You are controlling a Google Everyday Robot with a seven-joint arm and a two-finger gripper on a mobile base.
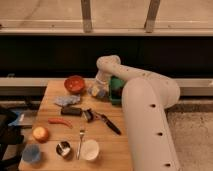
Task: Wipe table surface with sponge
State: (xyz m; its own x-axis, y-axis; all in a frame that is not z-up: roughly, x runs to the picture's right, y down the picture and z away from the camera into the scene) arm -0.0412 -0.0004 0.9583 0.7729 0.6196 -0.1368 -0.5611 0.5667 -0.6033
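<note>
The table surface is a light brown wooden top at the left centre of the camera view. The sponge, a small light-blue block with a pale yellow face, rests on the table near its far edge, right of the orange bowl. My gripper comes down from the white arm right at the sponge and is shut, a little above the wood. The arm's bulky forearm covers the table's right side.
An orange bowl and a green object flank the sponge. A grey-blue rag, black block, red chili, black-handled tool, fork, orange fruit, blue cup, metal cup and white cup lie nearer.
</note>
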